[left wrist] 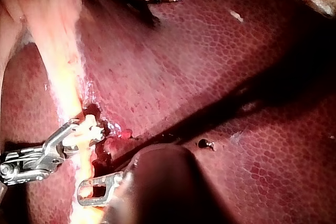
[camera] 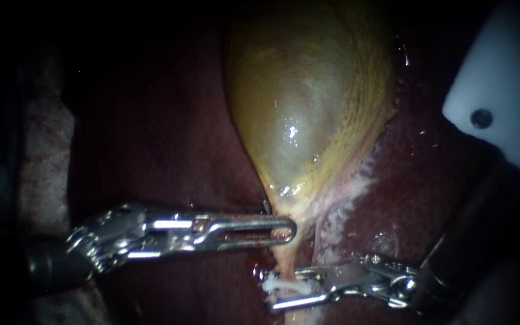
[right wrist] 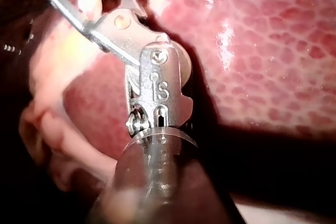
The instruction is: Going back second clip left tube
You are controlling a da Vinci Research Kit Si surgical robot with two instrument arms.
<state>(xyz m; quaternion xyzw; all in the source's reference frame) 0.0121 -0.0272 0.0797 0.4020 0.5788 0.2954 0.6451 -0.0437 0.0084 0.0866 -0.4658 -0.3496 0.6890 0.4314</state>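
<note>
Jaws of right instrument (camera: 281,289), lower centre, apart around clipped tube (camera: 284,257); left instrument (camera: 292,230) clamped on gallbladder (camera: 302,108) neck.

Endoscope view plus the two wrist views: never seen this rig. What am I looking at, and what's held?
This is a surgical robot with two thin instruments working at a bench on a pig's liver and gallbladder. The endoscope view looks at the tissue from close by. Each wrist view comes from a camera on that instrument's own arm.

The dark red mass is the liver. The yellow-green sac is the gallbladder, which narrows into a pale tube.

The left instrument comes in from the left, and its tip lies at the gallbladder's narrow end. The right instrument comes in from the lower right. Its jaws stand open on either side of the tube, and a white clip sits on the tube between them. The right wrist view shows the gap between those jaws best.
</note>
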